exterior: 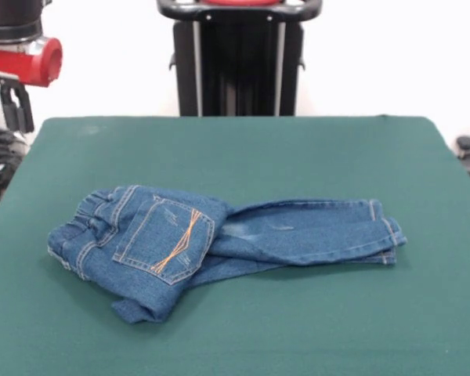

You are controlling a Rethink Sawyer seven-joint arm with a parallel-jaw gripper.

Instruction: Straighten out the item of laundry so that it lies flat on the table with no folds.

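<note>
A small pair of blue denim jeans (219, 239) lies crumpled on the dark green table (243, 149), a little left of the frame's centre and toward its lower half. The elastic waistband sits bunched at the left end, and one back pocket with orange stitching faces up, tilted, just left of the middle of the garment. The two legs run to the right, stacked one over the other, with their hems ending right of centre; a faded whitish patch shows on the upper leg. A fold of denim juts out below the pocket toward the bottom of the frame. The cloth is folded over itself and does not lie flat.

At the upper left corner, part of the red and black arm (23, 55) hangs beyond the table's left edge, well apart from the jeans. A dark fitting hangs below the red part; whether the jaws are apart or together cannot be told from here. A black upright stand (236, 59) rises behind the table at the top centre.
</note>
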